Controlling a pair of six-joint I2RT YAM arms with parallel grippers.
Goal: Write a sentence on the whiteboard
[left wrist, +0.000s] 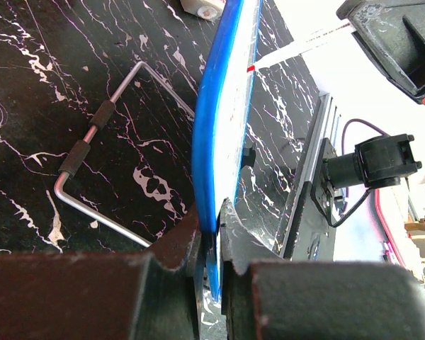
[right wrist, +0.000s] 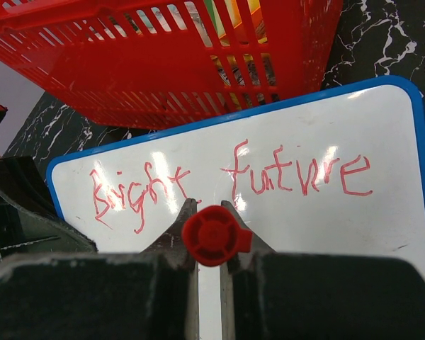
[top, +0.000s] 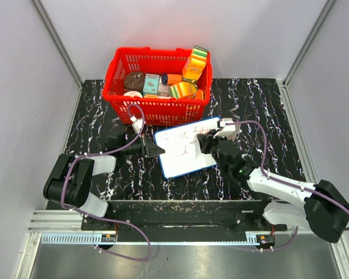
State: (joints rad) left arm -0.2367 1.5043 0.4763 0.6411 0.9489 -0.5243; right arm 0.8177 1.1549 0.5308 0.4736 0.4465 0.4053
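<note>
Left hand (left wrist: pixel 211 230) is clamped on the whiteboard (top: pixel 180 164)'s left edge, mid-desk by the basket (top: pixel 157 110). Right hand (right wrist: pixel 208 212) pinches a red marker (right wrist: pixel 211 236) over the sentence (right wrist: pixel 234 180). Looks mid-writing to me, next up is steady strokes on line two.

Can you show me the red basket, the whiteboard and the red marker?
red basket (top: pixel 163 111): top view, front wall.
whiteboard (right wrist: pixel 382 227): right wrist view, bare white face.
red marker (right wrist: pixel 212 235): right wrist view, round end cap.

You get bright, even light; glare patches shine on the whiteboard (right wrist: pixel 308 219), and the left wrist view's upper right washes out white.
</note>
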